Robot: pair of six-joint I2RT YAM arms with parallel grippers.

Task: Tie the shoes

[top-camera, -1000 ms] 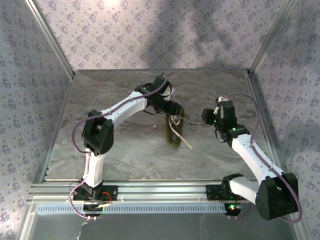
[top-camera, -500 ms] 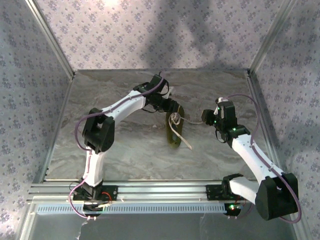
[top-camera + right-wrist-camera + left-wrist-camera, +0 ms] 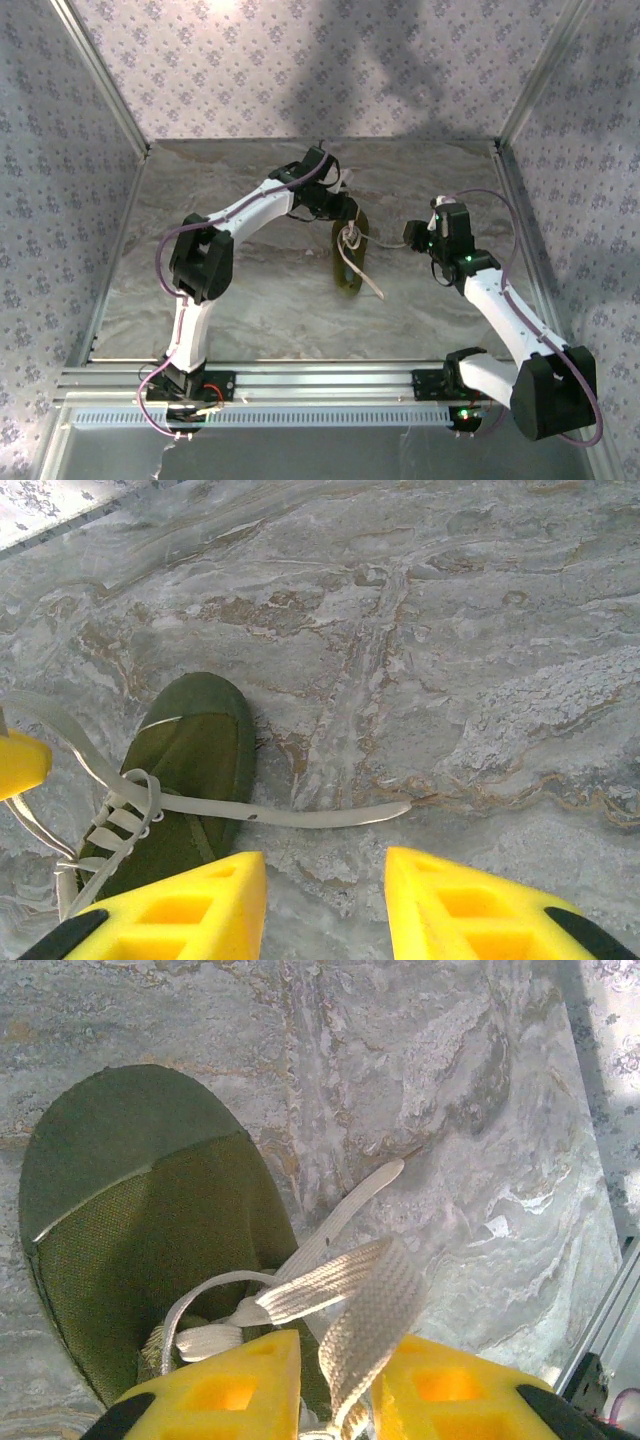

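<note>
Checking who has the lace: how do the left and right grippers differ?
The left gripper has its jaws narrow, with a white lace running between them; the right gripper has its jaws wide over bare table, holding nothing. The left gripper hangs directly over the olive-green shoe; the right gripper sits off to its side. Both have yellow jaws and point down.

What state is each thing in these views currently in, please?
Shoe: upright on the table, untied.
Laces: loose, one end lying on the table.
Left end effector: a lace in its gap, grip unclear.
Right end effector: open, empty.
</note>
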